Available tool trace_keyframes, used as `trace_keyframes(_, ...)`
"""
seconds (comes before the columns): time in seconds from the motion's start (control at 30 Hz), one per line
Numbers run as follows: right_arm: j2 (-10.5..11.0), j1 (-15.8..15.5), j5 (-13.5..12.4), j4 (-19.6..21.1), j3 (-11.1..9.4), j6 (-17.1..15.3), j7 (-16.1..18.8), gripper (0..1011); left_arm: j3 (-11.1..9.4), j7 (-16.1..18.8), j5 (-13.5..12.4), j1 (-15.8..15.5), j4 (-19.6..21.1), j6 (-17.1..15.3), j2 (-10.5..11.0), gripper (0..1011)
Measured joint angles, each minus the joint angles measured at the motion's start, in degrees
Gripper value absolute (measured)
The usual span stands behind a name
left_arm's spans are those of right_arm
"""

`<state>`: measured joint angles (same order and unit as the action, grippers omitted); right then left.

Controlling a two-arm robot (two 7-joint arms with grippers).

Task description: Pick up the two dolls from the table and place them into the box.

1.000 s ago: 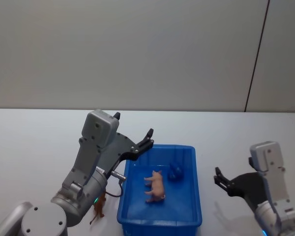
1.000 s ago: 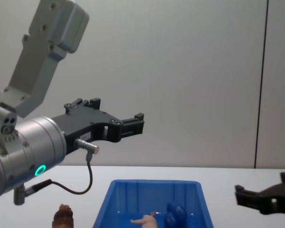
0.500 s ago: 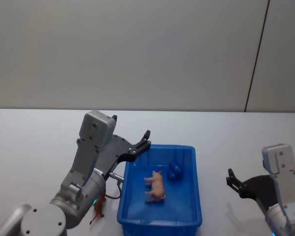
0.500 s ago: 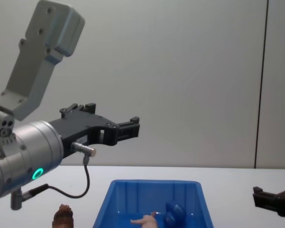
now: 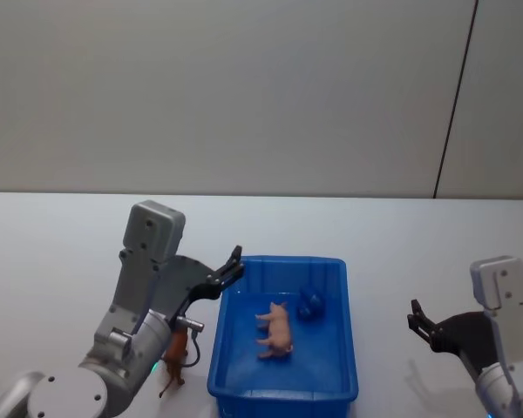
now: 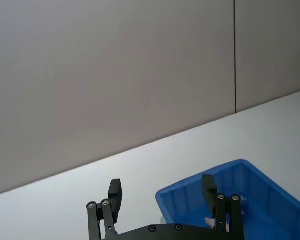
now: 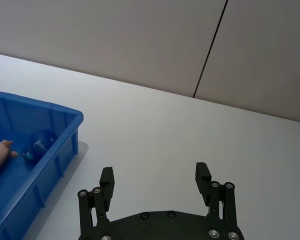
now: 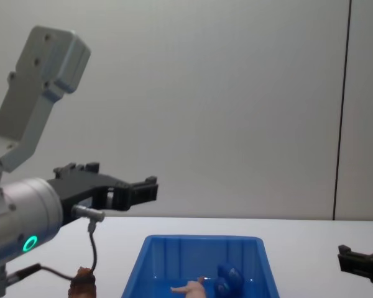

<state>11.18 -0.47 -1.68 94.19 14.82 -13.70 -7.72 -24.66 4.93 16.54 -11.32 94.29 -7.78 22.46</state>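
Both dolls lie inside the blue box point(image 5: 342, 348). The pale pink doll point(image 5: 276, 329) rests near the box's middle, and the rounded deep blue doll point(image 5: 310, 303) sits toward its far side. My left gripper point(image 5: 227, 273) hovers open and empty just above the box's left far corner. My right gripper point(image 5: 417, 317) stands open and empty over the table, well to the right of the box. The chest view has the box point(image 8: 202, 239) low in the middle, with the pink doll point(image 8: 186, 287) and the blue doll point(image 8: 227, 278) in it. The left gripper point(image 8: 135, 191) is raised at the left there.
A small brown toy figure point(image 5: 174, 358) stands on the table beside the box's left wall, under my left arm. White tabletop stretches around the box, with a grey wall behind. In the right wrist view the box point(image 7: 45, 105) lies off to one side of my open right gripper point(image 7: 155, 176).
My left arm has dropped lower and pulled back to the left, off the box's middle. My right gripper has drawn back to the right. The dolls have not moved.
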Motion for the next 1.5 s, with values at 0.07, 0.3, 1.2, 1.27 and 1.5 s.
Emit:
trace_keyframes(0.07, 0.0, 0.0, 0.0, 0.0, 0.0, 0.0, 0.0, 1001, 0.1, 0.3, 0.5, 0.1, 0.0, -0.7, 0.1, 1001)
trace_keyframes(0.3, 0.1, -0.1, 0.0, 0.1, 0.0, 0.0, -0.2, 1001, 1.0, 1.5, 2.9, 0.4, -1.0, -3.9, 0.2, 1001)
trace_keyframes(1.2, 0.1, -0.2, 0.0, 0.2, -0.1, -0.1, -0.4, 1001, 3.2, 0.6, 9.8, -1.5, -9.4, -9.2, -1.3, 1001)
trace_keyframes(1.27, 0.1, -0.2, 0.0, 0.2, -0.1, -0.1, -0.4, 1001, 3.3, 0.5, 10.2, -1.7, -10.1, -9.3, -1.5, 1001)
trace_keyframes(1.5, 0.1, -0.2, 0.0, 0.2, -0.1, -0.1, -0.4, 1001, 3.7, -0.2, 11.2, -2.4, -12.4, -9.3, -2.1, 1001)
